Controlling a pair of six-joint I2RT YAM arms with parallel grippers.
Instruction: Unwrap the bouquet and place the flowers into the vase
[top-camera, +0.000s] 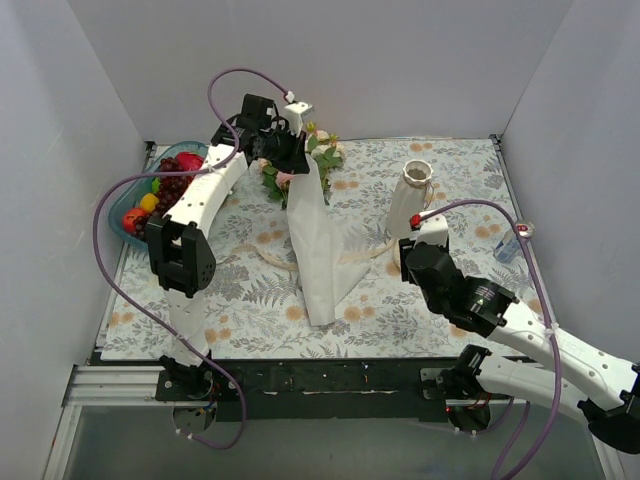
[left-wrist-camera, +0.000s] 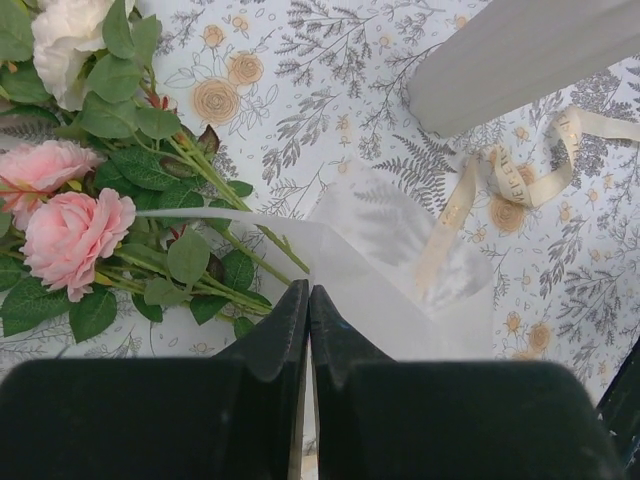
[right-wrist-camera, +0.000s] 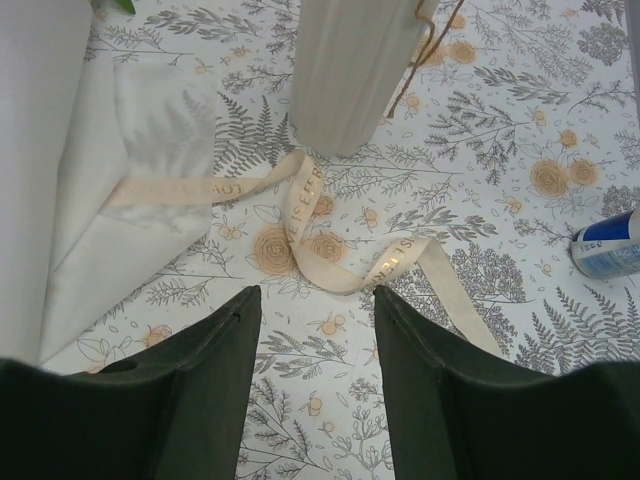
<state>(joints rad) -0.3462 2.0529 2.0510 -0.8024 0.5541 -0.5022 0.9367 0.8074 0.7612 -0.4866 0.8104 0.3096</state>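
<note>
As the left claw (left-wrist-camera: 308, 293) pinches it, the paper (top-camera: 318, 250) hangs — tail pointing nearward.

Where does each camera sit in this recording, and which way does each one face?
Top external: above and behind the arms, looking down on the table; both arms show, bases at the bottom.
Left wrist: looks down past the shut left gripper, which pinches the wrapping paper, at the roses.
Right wrist: looks forward and down past the open right gripper at the ribbon.
Both wrist views share the ribbon and vase.
</note>
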